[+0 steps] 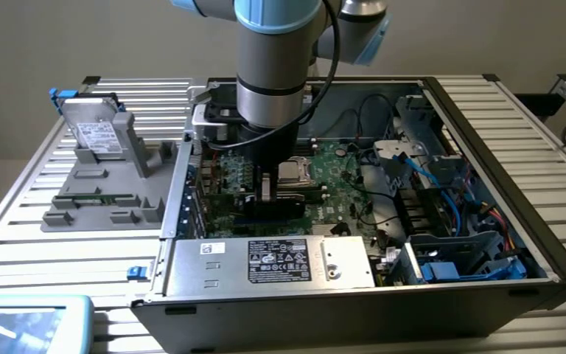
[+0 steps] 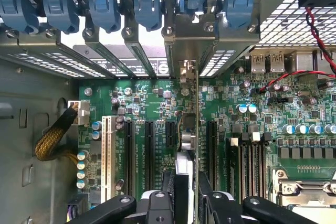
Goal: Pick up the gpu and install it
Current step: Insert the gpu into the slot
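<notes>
Arm upright inside case (image 1: 548, 258), tool (image 2: 188, 198) gripping gpu (image 2: 196, 129) edge-on over motherboard (image 2: 294, 108)

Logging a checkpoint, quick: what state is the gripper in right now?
Gripper: jaws closed on the gpu, held on edge over the motherboard slots inside the open computer case.

gpu (image 2: 195, 129) seen edge-on in wrist view: thin card standing upright on its long edge over the green motherboard (image 2: 152, 108), between the black expansion slots. Silver bracket end up at the rear slot openings. In exterior view, gpu (image 1: 265, 186) is low inside the case (image 1: 489, 184), mostly hidden.
</notes>
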Controlling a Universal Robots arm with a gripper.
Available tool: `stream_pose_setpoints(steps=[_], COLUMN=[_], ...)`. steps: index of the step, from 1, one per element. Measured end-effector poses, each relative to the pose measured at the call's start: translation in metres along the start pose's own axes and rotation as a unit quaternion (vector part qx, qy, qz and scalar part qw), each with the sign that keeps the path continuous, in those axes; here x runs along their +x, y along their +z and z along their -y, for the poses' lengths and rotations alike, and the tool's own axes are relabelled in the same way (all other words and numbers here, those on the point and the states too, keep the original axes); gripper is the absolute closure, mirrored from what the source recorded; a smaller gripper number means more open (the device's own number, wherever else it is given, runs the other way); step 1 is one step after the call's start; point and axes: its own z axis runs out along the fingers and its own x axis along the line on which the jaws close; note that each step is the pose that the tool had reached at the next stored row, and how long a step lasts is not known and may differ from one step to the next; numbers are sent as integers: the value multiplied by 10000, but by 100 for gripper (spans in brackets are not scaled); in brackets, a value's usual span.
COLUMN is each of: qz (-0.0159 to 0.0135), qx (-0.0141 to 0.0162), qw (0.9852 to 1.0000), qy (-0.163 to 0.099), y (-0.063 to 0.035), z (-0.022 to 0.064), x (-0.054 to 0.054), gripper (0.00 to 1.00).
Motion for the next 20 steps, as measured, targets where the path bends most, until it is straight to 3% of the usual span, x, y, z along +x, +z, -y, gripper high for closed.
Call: stream_pose_setpoints(steps=[20], qz=[0], qx=[0], qw=[10000], qy=[1], y=[-20], z=[-7], x=[0], gripper=[72])
